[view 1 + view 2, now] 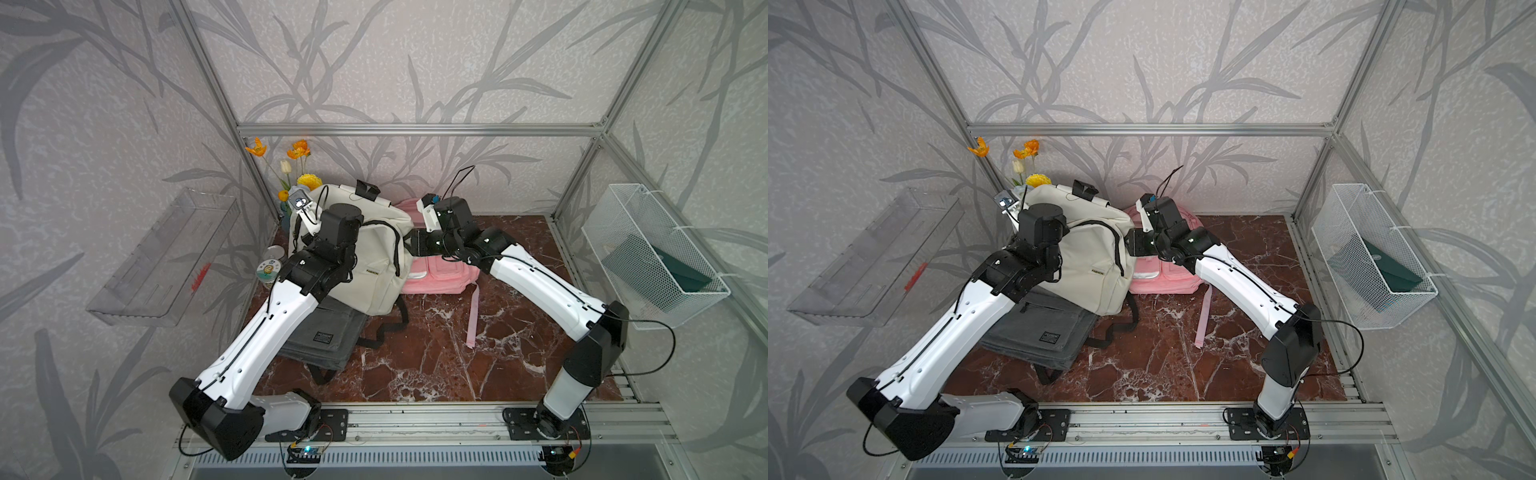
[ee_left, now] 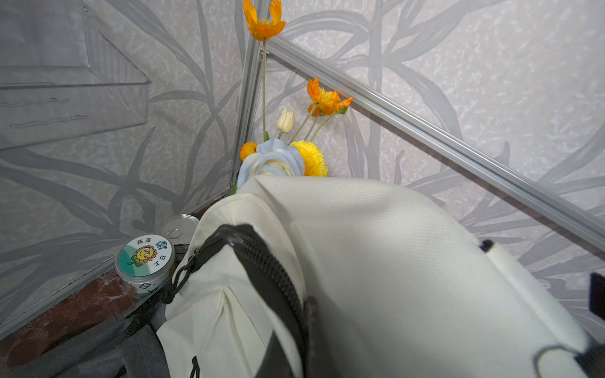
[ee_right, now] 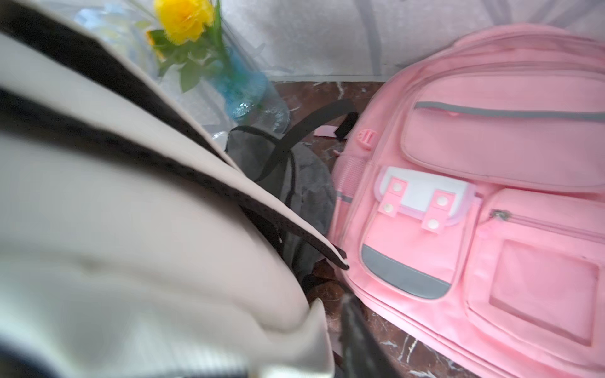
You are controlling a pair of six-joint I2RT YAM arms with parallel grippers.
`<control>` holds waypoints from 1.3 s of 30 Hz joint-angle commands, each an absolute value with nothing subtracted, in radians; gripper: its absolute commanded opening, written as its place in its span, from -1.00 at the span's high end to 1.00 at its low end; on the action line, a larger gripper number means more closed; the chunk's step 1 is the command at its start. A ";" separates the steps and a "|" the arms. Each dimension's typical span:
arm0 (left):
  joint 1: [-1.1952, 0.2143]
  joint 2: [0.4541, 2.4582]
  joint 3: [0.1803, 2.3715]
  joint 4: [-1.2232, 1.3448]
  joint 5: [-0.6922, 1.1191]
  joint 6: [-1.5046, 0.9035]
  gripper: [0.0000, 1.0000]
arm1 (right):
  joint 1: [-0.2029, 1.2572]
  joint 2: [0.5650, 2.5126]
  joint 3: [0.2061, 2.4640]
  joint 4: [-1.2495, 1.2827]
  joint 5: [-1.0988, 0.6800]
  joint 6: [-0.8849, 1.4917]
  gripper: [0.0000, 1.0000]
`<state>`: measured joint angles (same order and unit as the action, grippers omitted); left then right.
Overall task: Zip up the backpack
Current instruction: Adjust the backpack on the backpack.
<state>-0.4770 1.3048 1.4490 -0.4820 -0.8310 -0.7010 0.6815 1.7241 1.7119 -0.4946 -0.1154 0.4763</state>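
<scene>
Zipping step. Left gripper (image 2: 309,320) closed at backpack (image 1: 365,249) zipper (image 2: 262,258); right gripper (image 1: 412,246), at its 3 o'clock edge, state indeterminate. Next: steady backpack, draw zipper along.

Pink backpack (image 1: 440,278) close beside cream backpack (image 1: 374,266)

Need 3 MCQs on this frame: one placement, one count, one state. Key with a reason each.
1. What lies partly under the cream fabric backpack?
A) a grey fabric bag
B) a cardboard box
C) a folded towel

2. How many bags are on the red marble table?
A) one
B) two
C) three

3. The white wire basket on the side wall is:
A) empty
B) holding a dark green flat item
C) tipped onto the table

Key:
1 A, the grey bag's end sticks out beneath the cream one.
2 C, cream, grey and a pink fabric backpack.
3 B, the green item shows through the mesh.
</scene>
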 commanded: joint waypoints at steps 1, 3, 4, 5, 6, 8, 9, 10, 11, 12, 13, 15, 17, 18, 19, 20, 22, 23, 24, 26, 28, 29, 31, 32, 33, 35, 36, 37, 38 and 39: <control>-0.457 1.346 1.472 -0.540 -0.770 -0.721 1.00 | 0.668 1.608 1.581 -0.395 -0.024 0.395 -0.26; -0.451 1.378 1.496 -0.538 -0.760 -0.724 1.00 | 0.667 1.481 1.407 -0.229 -0.009 0.346 -0.45; -0.449 1.390 1.502 -0.533 -0.757 -0.723 1.00 | 0.667 1.431 1.336 -0.164 -0.017 0.326 -0.53; -0.448 1.400 1.506 -0.519 -0.747 -0.717 1.00 | 0.668 1.387 1.263 -0.093 -0.042 0.304 -0.59; -0.445 1.408 1.511 -0.514 -0.737 -0.716 1.00 | 0.667 1.366 1.203 -0.040 -0.077 0.288 -0.62; -0.443 1.413 1.516 -0.511 -0.728 -0.719 1.00 | 0.674 1.374 1.134 0.013 -0.132 0.274 -0.62; -0.443 1.411 1.515 -0.508 -0.728 -0.720 1.00 | 0.681 1.393 1.101 0.054 -0.148 0.275 -0.62; -0.443 1.404 1.507 -0.502 -0.729 -0.722 1.00 | 0.688 1.408 1.075 0.094 -0.163 0.282 -0.62; -0.443 1.399 1.501 -0.495 -0.729 -0.723 1.00 | 0.697 1.427 1.043 0.157 -0.180 0.296 -0.62; -0.443 1.394 1.497 -0.492 -0.728 -0.723 1.00 | 0.707 1.445 1.013 0.231 -0.191 0.309 -0.62; -0.443 1.393 1.501 -0.494 -0.729 -0.721 1.00 | 0.717 1.465 0.989 0.306 -0.193 0.325 -0.62; -0.443 1.399 1.513 -0.504 -0.728 -0.718 1.00 | 0.739 1.513 0.966 0.411 -0.188 0.341 -0.63; -0.443 1.400 1.517 -0.511 -0.726 -0.715 1.00 | 0.758 1.565 0.975 0.453 -0.163 0.342 -0.62; -0.443 1.398 1.516 -0.512 -0.725 -0.715 1.00 | 0.766 1.593 0.984 0.474 -0.158 0.338 -0.63; -0.443 1.395 1.514 -0.513 -0.724 -0.715 1.00 | 0.773 1.619 0.990 0.500 -0.156 0.339 -0.62; -0.443 1.393 1.512 -0.511 -0.724 -0.715 1.00 | 0.778 1.638 0.995 0.526 -0.158 0.338 -0.62; -0.442 1.386 1.504 -0.512 -0.723 -0.715 1.00 | 0.789 1.677 1.006 0.577 -0.145 0.344 -0.58; -0.441 1.381 1.501 -0.511 -0.720 -0.717 1.00 | 0.791 1.690 1.011 0.593 -0.135 0.349 -0.53; -0.441 1.373 1.495 -0.511 -0.715 -0.721 1.00 | 0.793 1.700 1.012 0.612 -0.128 0.356 -0.43; -0.441 1.352 1.487 -0.513 -0.703 -0.731 1.00 | 0.795 1.697 1.008 0.641 -0.123 0.370 -0.17; -0.442 1.321 1.483 -0.515 -0.688 -0.739 1.00 | 0.797 1.664 1.011 0.617 -0.130 0.396 0.18; -0.443 1.307 1.482 -0.519 -0.684 -0.741 1.00 | 0.801 1.645 1.014 0.589 -0.129 0.407 0.34; -0.442 1.269 1.488 -0.531 -0.676 -0.742 1.00 | 0.815 1.589 1.020 0.516 -0.145 0.434 0.68; -0.443 1.251 1.491 -0.534 -0.675 -0.740 1.00 | 0.822 1.562 1.023 0.481 -0.156 0.450 0.77; -0.443 1.230 1.494 -0.536 -0.673 -0.736 1.00 | 0.828 1.528 1.033 0.427 -0.176 0.475 0.86; -0.443 1.196 1.512 -0.549 -0.669 -0.725 1.00 | 0.839 1.468 1.059 0.325 -0.227 0.517 0.94; -0.443 1.185 1.529 -0.564 -0.666 -0.720 1.00 | 0.848 1.430 1.072 0.262 -0.242 0.534 0.98; -0.443 1.174 1.542 -0.569 -0.660 -0.716 1.00 | 0.856 1.391 1.079 0.212 -0.253 0.552 0.99; -0.443 1.166 1.548 -0.571 -0.646 -0.714 1.00 | 0.862 1.358 1.080 0.183 -0.266 0.564 1.00; -0.443 1.159 1.551 -0.564 -0.620 -0.713 1.00 | 0.866 1.317 1.079 0.152 -0.278 0.578 1.00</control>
